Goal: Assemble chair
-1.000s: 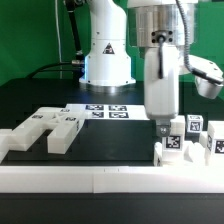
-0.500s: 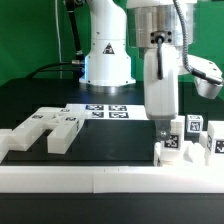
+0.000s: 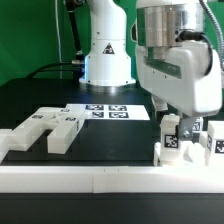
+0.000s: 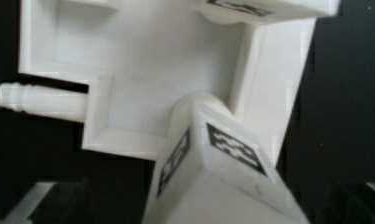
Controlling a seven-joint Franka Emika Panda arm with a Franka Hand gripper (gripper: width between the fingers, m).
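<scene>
My gripper (image 3: 167, 115) hangs from the tilted hand at the exterior view's right, just above a small white tagged chair post (image 3: 172, 129). The post stands among other tagged chair pieces (image 3: 213, 138) against the border rail. In the wrist view the tagged post (image 4: 216, 160) runs up between my gripper's (image 4: 198, 206) jaws. Dark gaps show on both sides of it, and the fingers (image 4: 27, 205) stand wide apart. Beyond it lies a notched white chair piece (image 4: 157, 60) with a round peg (image 4: 33, 97). Two notched chair blocks (image 3: 45, 128) lie at the left.
The marker board (image 3: 105, 112) lies flat in front of the robot base (image 3: 107, 68). A long low white border rail (image 3: 90, 178) runs along the front edge. A green wall stands behind the black table.
The hand has turned and tilted, so its broad side now faces the exterior view. The tagged pieces at the right have stayed in place.
</scene>
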